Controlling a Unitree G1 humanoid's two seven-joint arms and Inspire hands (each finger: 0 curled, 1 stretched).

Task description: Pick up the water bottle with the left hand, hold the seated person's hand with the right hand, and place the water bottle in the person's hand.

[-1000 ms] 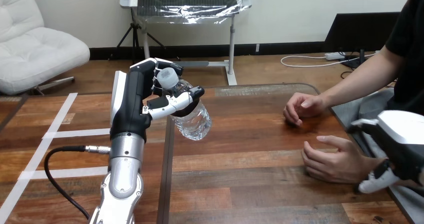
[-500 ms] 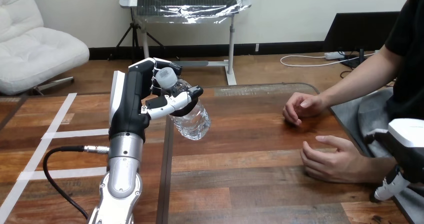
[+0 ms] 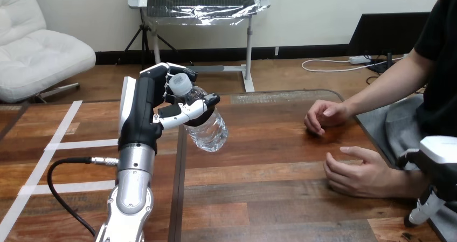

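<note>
My left hand (image 3: 161, 99) is raised over the table's left half, shut on a clear plastic water bottle (image 3: 207, 129) with a white cap. The bottle tilts, cap up toward my fingers and base down to the right. The person's nearer hand (image 3: 358, 172) rests loosely curled on the table at the right. Their farther hand (image 3: 325, 116) lies in a loose fist behind it. My right hand (image 3: 439, 169) sits at the bottom right corner, just beside the nearer hand's wrist, with a straight finger (image 3: 422, 211) pointing down. It is not curled round the wrist.
The wooden table (image 3: 269, 145) has a dark seam running front to back under the bottle. White tape lines (image 3: 81, 143) mark its left part. The person sits at the right edge, both forearms reaching in over the table.
My right hand has drawn back right and down from under the person's wrist toward the corner. My left hand and the bottle have barely moved.
</note>
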